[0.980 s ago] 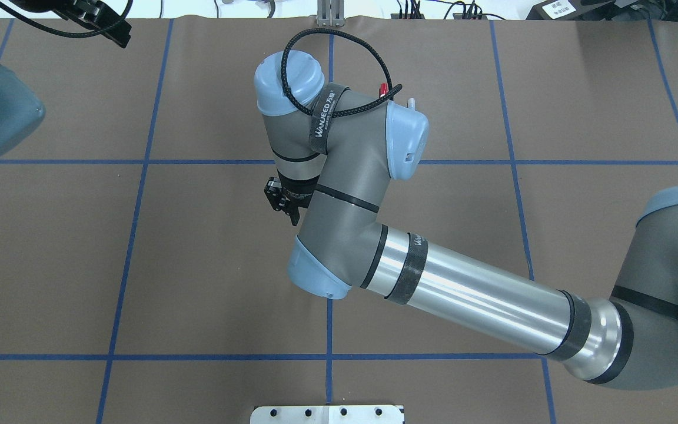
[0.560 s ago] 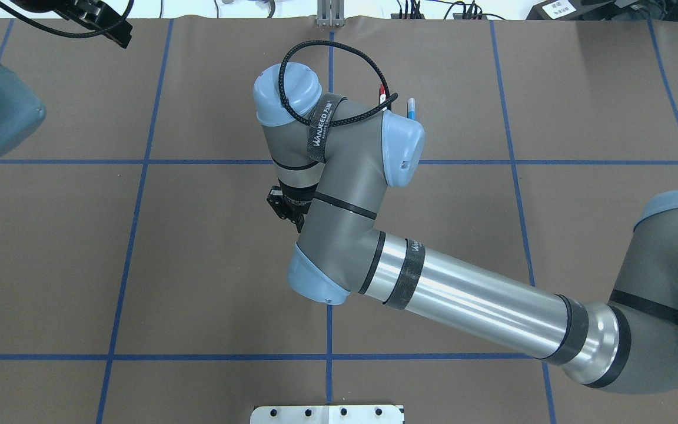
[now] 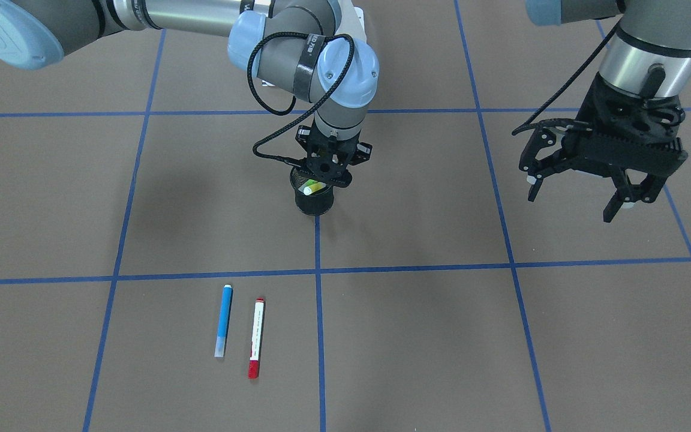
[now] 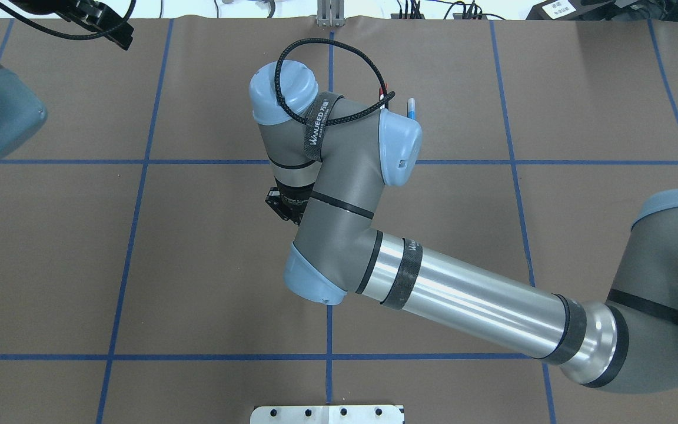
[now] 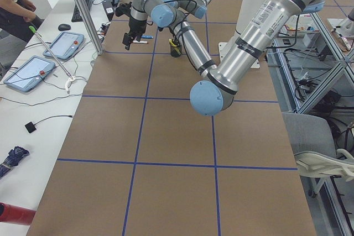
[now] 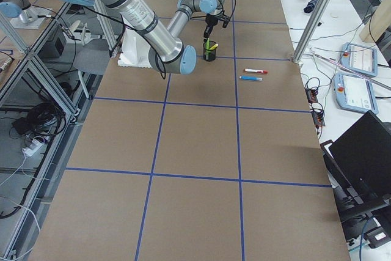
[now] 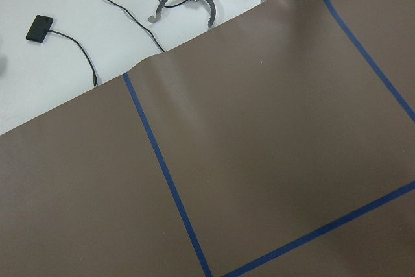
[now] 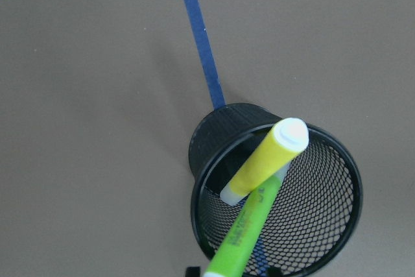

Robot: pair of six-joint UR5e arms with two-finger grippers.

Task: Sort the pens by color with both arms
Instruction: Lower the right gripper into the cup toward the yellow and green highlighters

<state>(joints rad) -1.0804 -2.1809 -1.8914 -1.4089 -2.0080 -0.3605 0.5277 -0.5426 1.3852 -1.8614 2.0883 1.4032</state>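
Pens half sorted: two on the table (image 3: 441,336), two in the black mesh cup (image 8: 214,139)
Light green pen (image 8: 246,231) and yellow pen (image 8: 266,157) lean together inside the cup, right under my right claw (image 3: 326,179); clenched or released, I cannot tell. Next, I judge, it must pinch one top and lift straight up. Blue pen (image 3: 224,321) and red-capped pen (image 3: 255,339) lie side by side, not touching, nearer the operators. My left claw (image 3: 573,204) hangs spread and empty, well apart

The cup (image 3: 314,204) stands at the middle of the desk (image 3: 441,336), with the right gripper (image 3: 326,174) directly above it. Inside the cup, a leaning pen (image 8: 262,160) lies alongside a second leaning pen (image 8: 243,235). Beyond the cup from the robot, toward its right, an outer pen (image 3: 224,321) and an inner pen (image 3: 255,339) lie side by side. The left gripper (image 3: 573,204) hangs well apart on the robot's left.
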